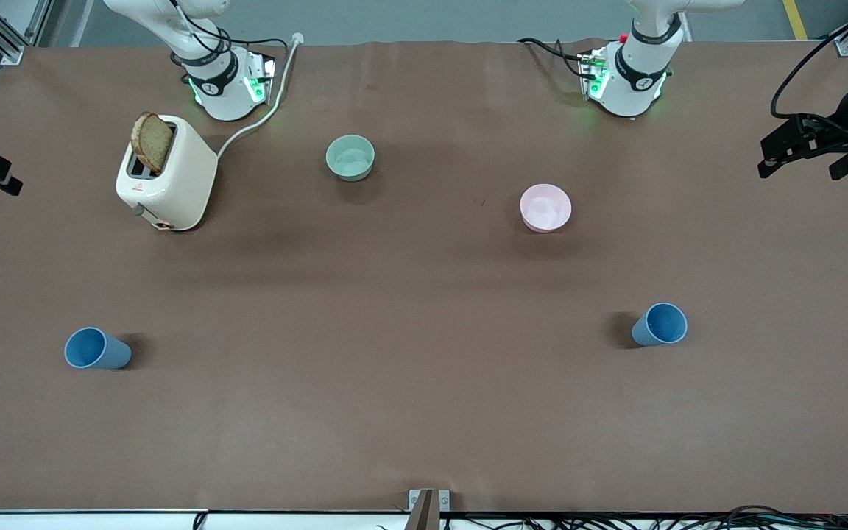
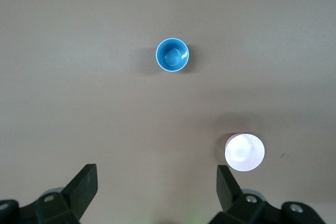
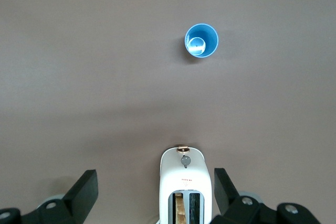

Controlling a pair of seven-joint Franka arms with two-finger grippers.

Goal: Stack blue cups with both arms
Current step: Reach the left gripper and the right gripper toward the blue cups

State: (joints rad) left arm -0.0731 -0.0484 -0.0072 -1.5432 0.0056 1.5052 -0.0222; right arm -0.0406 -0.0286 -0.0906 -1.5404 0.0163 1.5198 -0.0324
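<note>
Toward opposite table ends, two upright blue cups (image 1: 96,349), well apart.

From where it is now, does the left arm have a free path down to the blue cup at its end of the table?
Probably yes. The left gripper hangs open above bare table, and the blue cup stands upright and alone; the pink bowl sits well aside.
</note>
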